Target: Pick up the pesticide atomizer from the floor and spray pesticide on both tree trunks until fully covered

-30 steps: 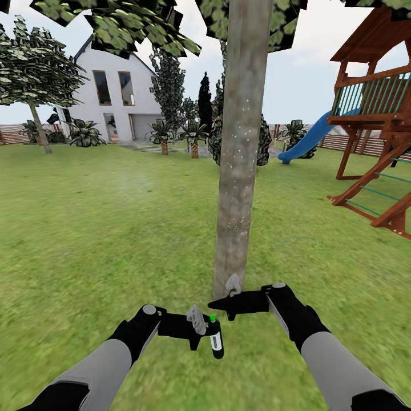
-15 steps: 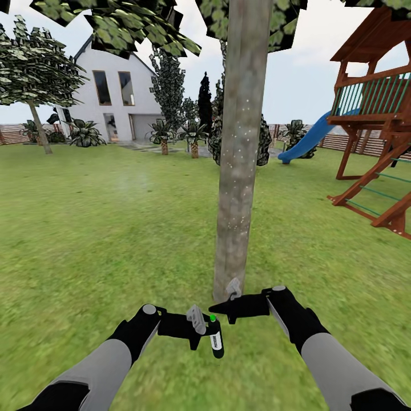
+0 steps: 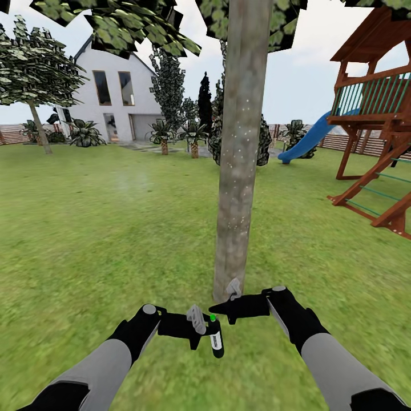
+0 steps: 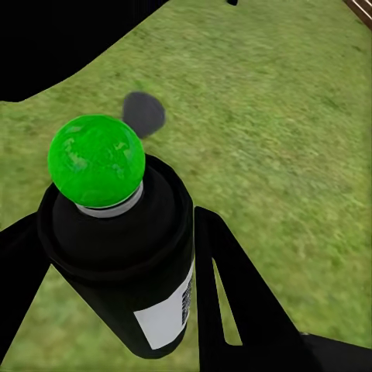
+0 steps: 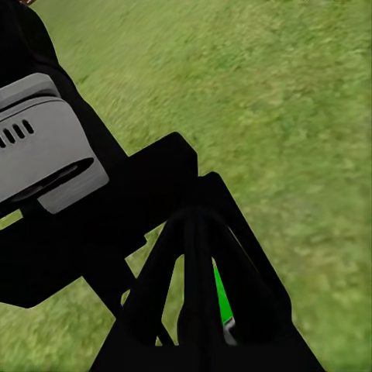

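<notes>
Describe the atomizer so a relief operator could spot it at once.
Find the near tree trunk rising mid-lawn; at its foot the two black grippers meet. The left gripper is shut on the pesticide atomizer: a small black bottle with a white label, the only thing there with a bright green tip.

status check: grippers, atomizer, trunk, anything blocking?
Left gripper shut on atomizer, green cap up. Right gripper empty, jaws look shut, by trunk base. Tree trunk dead ahead, white specks on it. Nothing blocking.
</notes>
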